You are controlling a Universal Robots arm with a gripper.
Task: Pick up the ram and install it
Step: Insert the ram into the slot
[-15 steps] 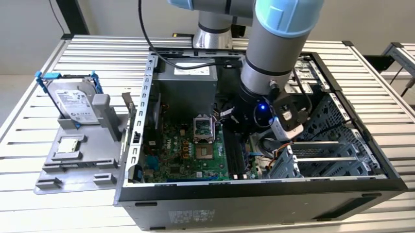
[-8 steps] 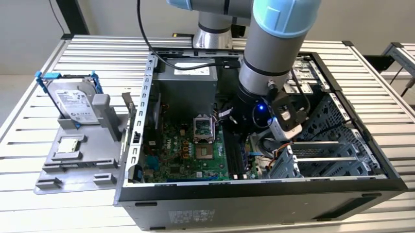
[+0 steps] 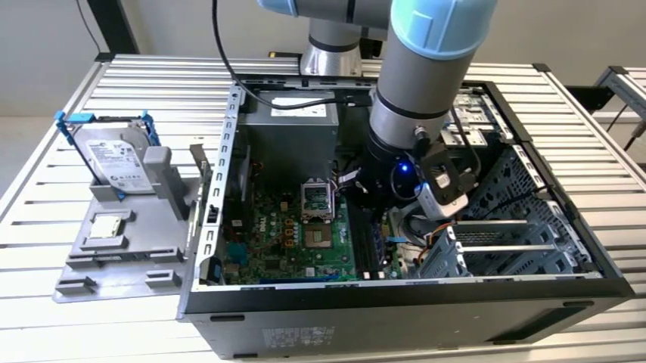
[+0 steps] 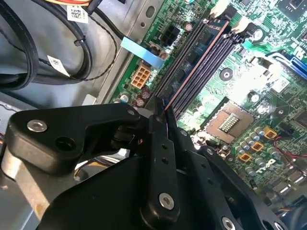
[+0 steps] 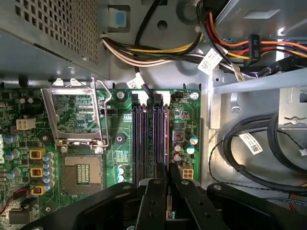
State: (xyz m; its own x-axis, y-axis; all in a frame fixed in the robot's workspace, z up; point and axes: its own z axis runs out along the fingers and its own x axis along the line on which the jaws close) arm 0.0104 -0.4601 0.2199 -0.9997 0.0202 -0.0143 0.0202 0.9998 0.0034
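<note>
Fingers (image 5: 168,191) closed narrow on ram (image 5: 168,203), gripped edge-on so stick lines up with memory slots (image 5: 149,136) just ahead, above motherboard (image 5: 115,143).

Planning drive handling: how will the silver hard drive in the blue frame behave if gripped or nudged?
The hard drive looks like a rigid metal slab, so it is likely stiff and heavy for its size. It leans upright in the grey stand, so a sideways nudge may tip it.
</note>
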